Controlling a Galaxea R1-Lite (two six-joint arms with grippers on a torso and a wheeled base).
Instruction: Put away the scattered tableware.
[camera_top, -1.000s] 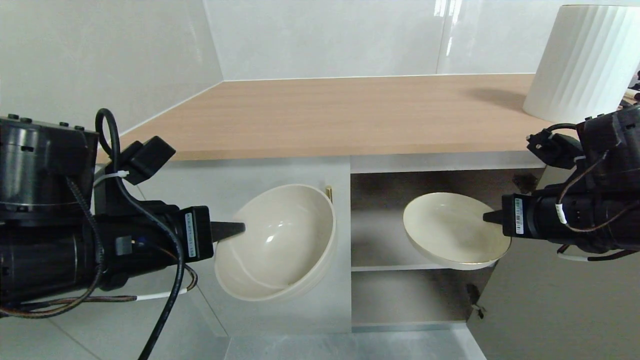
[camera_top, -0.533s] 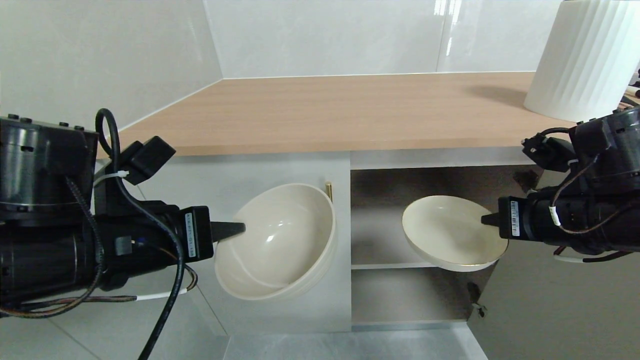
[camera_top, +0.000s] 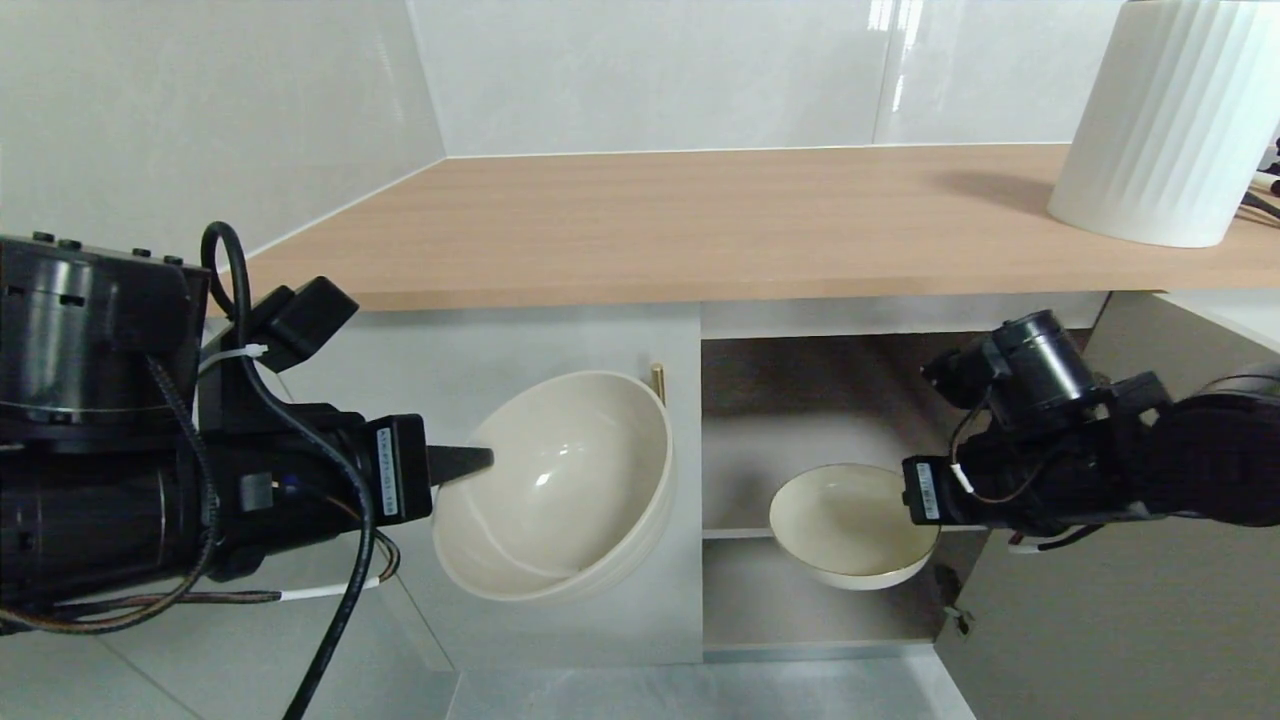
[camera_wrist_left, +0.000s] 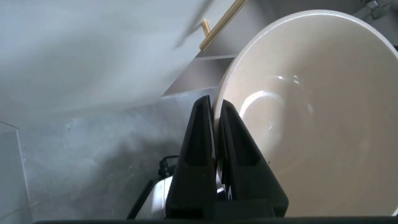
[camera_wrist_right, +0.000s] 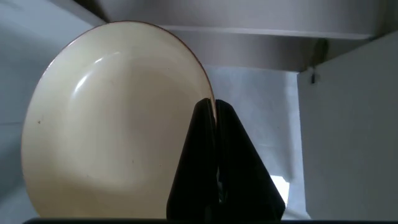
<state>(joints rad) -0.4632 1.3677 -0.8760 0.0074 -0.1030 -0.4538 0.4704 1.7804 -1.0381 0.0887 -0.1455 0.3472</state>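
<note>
A large cream bowl (camera_top: 555, 485) hangs in front of the closed left cabinet door, gripped by its rim in my left gripper (camera_top: 470, 462), which is shut on it. The left wrist view has the same bowl (camera_wrist_left: 311, 118) with the rim between the left gripper (camera_wrist_left: 216, 112) fingers. A smaller cream plate (camera_top: 850, 525) with a gold edge is held by my right gripper (camera_top: 925, 492), shut on its rim, low in the open cabinet bay at the shelf's front edge. In the right wrist view the plate (camera_wrist_right: 112, 118) sits clamped in the right gripper (camera_wrist_right: 214, 109).
The cabinet (camera_top: 800, 420) under the wooden countertop (camera_top: 700, 220) has its right bay open, with a shelf (camera_top: 745, 480) and a lower floor. A gold door handle (camera_top: 657, 382) sits beside the big bowl. A white ribbed container (camera_top: 1165, 120) stands on the counter at right.
My right arm has dropped and moved left, carrying the plate down from above the shelf to the shelf's front edge. The left arm and big bowl have barely moved.
</note>
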